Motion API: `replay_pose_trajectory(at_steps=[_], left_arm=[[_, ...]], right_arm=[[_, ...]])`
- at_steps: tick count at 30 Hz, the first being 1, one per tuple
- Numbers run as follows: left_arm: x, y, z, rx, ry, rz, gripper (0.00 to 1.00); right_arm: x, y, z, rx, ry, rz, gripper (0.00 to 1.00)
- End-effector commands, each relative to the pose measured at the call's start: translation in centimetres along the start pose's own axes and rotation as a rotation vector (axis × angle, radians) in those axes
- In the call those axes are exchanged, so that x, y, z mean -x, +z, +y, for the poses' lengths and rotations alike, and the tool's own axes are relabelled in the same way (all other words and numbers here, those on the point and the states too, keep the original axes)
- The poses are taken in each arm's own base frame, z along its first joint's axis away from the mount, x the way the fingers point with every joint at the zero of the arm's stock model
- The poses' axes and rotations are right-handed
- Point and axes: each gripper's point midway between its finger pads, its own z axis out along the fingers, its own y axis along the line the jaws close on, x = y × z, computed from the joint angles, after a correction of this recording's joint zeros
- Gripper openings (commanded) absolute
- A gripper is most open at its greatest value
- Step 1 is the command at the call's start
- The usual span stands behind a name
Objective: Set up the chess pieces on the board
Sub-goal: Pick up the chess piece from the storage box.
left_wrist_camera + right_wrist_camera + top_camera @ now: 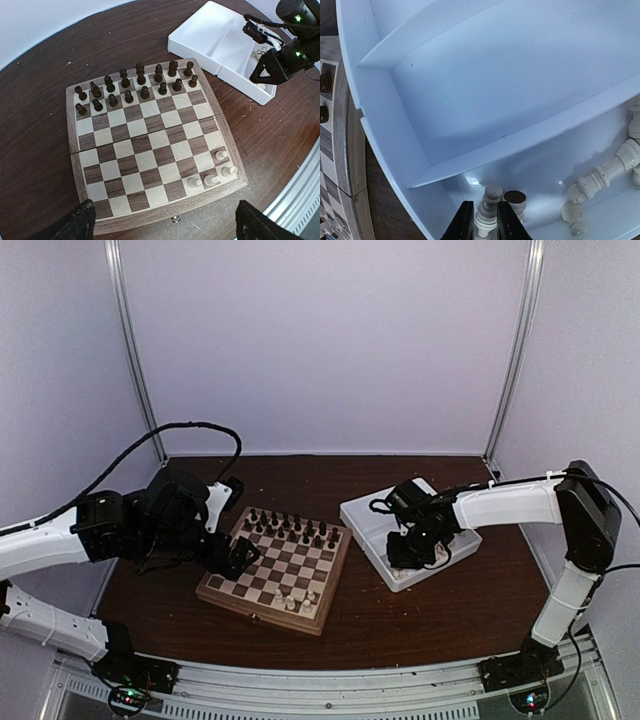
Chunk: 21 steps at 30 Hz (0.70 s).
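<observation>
My right end effector [485,224] was clamped on a pale chess piece [491,196] in the tray [385,130]. My left end effector [165,215] hung open above the board [150,150]. I judged this the pick-up step. Next it called for a clean lift and a carry to the board's near rows.

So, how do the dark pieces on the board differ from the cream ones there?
The dark pieces are brown-black; the cream pieces are pale. The dark pieces fill two rows at one edge of the board; the cream pieces are only four, clustered in a corner at the opposite edge. Both groups stand upright.
</observation>
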Motion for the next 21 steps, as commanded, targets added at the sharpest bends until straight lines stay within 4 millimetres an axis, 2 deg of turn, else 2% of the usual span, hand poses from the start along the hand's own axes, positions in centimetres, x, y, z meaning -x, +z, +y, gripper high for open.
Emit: replay_pose_trajectory(at_steps=[1,10,13,21], left_arm=[[0.8,-0.3,0.2,0.002,-0.031,-0.046,0.98],[0.6,-0.3,0.5,0.013,-0.032,-0.045,0.98],[0.7,-0.2,0.5,0.015,-0.029,-0.044,0.98],[1.3,-0.3,0.4,0.021,-0.019,-0.051,0.98]], right_arm=[[-0.1,1.2,-1.0,-0.037,0.027,0.003,0.2],[-0.4,2.4,-2.2,-0.106,0.023,0.007,0.18],[-0.2,2.2,-2.1,-0.106,0.01,0.002,0.0],[2.7,-1.7,-2.0,-0.11,-0.069,-0.147,0.06]])
